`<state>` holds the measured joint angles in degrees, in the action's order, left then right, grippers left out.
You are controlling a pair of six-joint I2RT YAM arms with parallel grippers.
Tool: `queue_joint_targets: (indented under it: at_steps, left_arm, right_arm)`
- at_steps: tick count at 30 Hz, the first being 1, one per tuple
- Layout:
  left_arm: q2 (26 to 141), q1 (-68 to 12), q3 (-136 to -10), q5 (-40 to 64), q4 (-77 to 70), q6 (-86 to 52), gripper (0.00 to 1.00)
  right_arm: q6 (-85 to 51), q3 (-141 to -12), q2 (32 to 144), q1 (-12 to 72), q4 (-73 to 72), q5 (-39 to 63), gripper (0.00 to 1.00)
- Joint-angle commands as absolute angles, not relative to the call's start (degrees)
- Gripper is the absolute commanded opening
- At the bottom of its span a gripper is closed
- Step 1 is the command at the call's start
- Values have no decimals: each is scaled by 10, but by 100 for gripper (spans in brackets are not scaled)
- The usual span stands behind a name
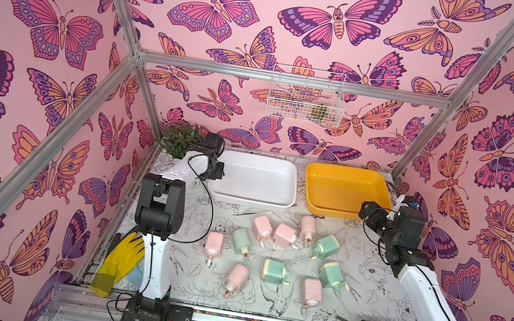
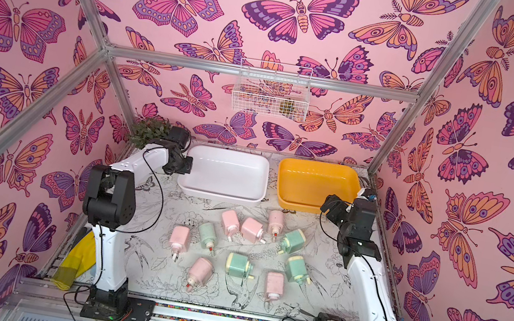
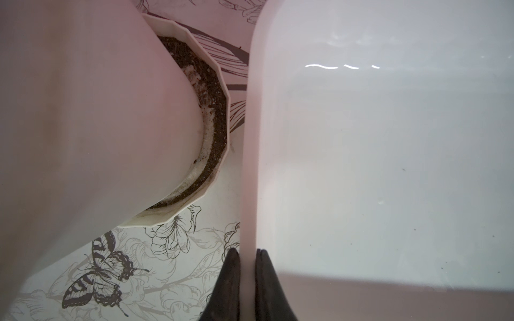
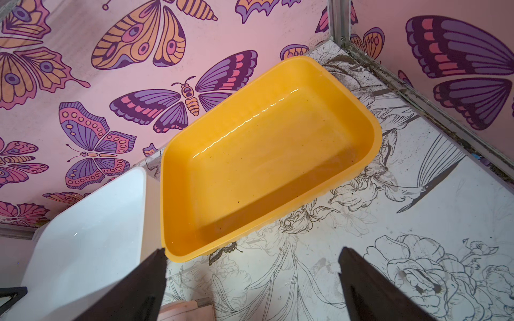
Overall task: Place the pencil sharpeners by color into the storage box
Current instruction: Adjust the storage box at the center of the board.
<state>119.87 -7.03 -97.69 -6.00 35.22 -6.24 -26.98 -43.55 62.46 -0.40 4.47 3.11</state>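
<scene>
Several pale pink pencil sharpeners (image 1: 261,227) and several mint green ones (image 1: 326,247) lie scattered on the flower-print table in both top views. Behind them stand a white storage box (image 1: 256,175) and a yellow storage box (image 1: 343,187), both holding nothing. My left gripper (image 3: 247,251) is shut on the left rim (image 3: 249,166) of the white box, one finger inside and one outside. My right gripper (image 4: 251,254) hangs open over bare table beside the yellow box's (image 4: 264,155) near right corner. A pink sharpener (image 4: 180,310) shows just below its fingers.
A potted plant (image 1: 180,140) in a white saucer (image 3: 222,116) stands close to the left of the white box. A yellow glove (image 1: 120,258) lies by the left arm's base. A wire basket (image 1: 306,97) hangs on the back wall. Metal frame posts edge the table.
</scene>
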Motion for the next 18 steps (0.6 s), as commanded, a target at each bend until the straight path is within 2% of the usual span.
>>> queue_joint_targets:
  at_steps: [1, 13, 17, 18]
  left_arm:
    - [1195, -68, -977, -70, 365, -34, 0]
    - [1155, -52, -927, 1, 367, -22, 0]
    - [1152, -52, -924, -21, 375, -31, 0]
    - [1149, -52, -921, -27, 375, -33, 3]
  right_arm:
    - [-266, -452, 619, -6, 58, 31, 99]
    - [-268, -450, 614, -6, 60, 28, 99]
    - [-270, -452, 614, -6, 60, 30, 99]
    - [-270, -452, 614, -6, 60, 31, 99]
